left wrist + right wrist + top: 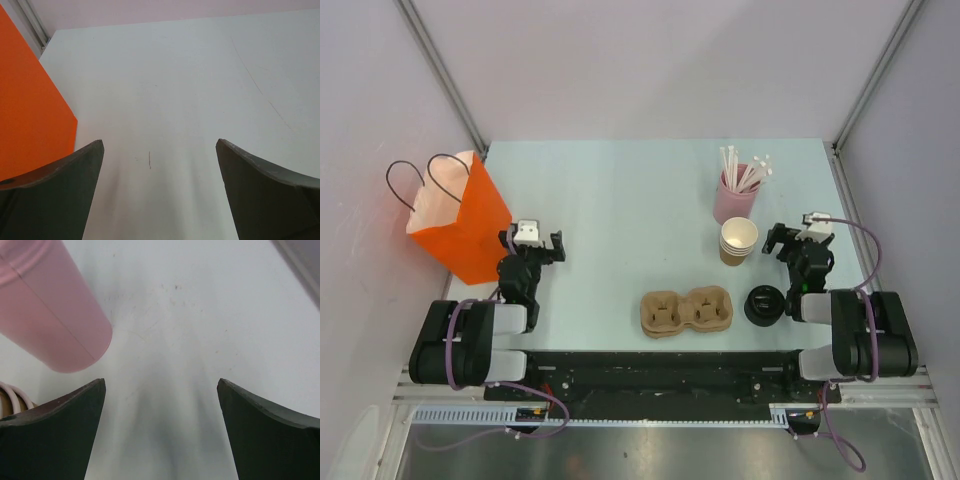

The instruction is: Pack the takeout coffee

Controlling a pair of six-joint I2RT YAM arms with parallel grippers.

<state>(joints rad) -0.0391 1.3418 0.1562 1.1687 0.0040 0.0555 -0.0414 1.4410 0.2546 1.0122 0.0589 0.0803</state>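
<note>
Broadly, take in the pale tabletop (620,190) first. Find the orange bag (470,225) standing upright at 9 o'clock, mouth up, handles loose. Note the cardboard cup carrier (686,310) lying flat at 6 o'clock, near the front edge. Spot the pink straw holder (733,203) at 2 o'clock, with the stack of lidless cups (738,242) just beside it on its 6 o'clock side. Place the black cup lids at about 5 o'clock, between carrier and right arm. Show only a round black top from above.

Read the left claw (160,142) as spread wide and holding nothing, next to the bag. Read the right claw (161,382) the same way: spread wide, nothing held, the straw holder at its 10 o'clock.

Judging this as the first reach: bring the right claw left toward its 9 o'clock, come in level at mid-wall of the stacked cups, and centre before closing. Squeeze gently to spare the paper wall, lift straight, keep upright. Steer to the stack.
</note>
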